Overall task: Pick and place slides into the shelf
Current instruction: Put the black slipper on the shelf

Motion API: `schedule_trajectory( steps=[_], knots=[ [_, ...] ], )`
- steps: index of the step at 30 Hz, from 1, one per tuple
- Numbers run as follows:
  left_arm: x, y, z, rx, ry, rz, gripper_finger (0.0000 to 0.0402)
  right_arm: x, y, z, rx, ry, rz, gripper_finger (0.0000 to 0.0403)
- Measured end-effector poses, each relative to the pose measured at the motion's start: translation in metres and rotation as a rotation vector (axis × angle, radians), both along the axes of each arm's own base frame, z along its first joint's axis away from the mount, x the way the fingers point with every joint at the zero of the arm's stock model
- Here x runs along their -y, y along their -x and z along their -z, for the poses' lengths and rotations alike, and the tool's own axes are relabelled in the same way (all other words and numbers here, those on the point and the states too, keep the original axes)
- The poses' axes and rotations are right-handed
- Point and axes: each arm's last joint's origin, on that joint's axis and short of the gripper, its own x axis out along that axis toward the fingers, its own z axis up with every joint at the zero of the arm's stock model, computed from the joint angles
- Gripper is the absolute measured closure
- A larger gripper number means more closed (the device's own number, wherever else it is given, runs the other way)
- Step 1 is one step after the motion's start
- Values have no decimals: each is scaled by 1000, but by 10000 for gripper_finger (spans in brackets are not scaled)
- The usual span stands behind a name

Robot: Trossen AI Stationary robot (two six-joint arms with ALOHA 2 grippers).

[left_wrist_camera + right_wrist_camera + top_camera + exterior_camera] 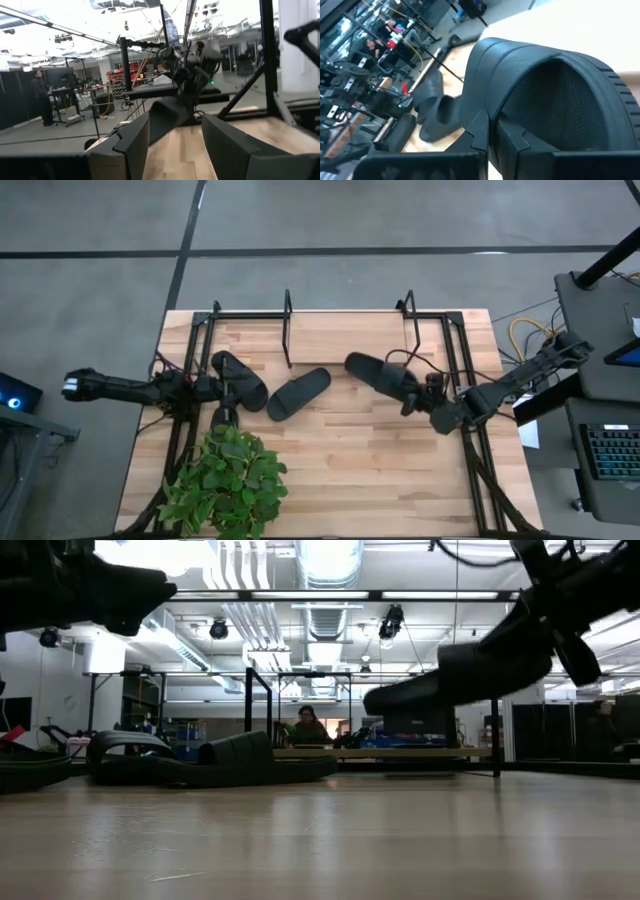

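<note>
We're standing in a big open robotics lab: exposed ceiling ducts (325, 580) and hanging spotlights overhead, grey concrete floor (90, 290) below. Around the wooden surface (340, 470) there are workbenches, cables, a keyboard (612, 452), and a person (307, 726) sits at a desk in back.

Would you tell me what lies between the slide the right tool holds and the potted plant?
In the high view, another black slide and bare wood tabletop separate the held slide from the plant.
</note>
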Motion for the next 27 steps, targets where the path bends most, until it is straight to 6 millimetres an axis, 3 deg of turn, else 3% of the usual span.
schedule_trajectory(
  steps=[6,11,16,23,27],
  knots=[
    [0,-6,-15,-5,-33,-8,235,-2,-4,-16,-49,130,-15,394],
    [-2,-15,-47,7,0,-42,235,-3,-6,-26,-105,231,-44,394],
    [-8,-34,-76,-149,17,-58,235,-4,-9,-40,-177,359,-82,394],
    [-30,-64,-106,-230,69,32,235,-6,-13,-62,-237,499,-117,394],
    [-49,-78,-106,-251,110,51,235,-10,-18,-79,-200,547,-192,394]
  ],
)
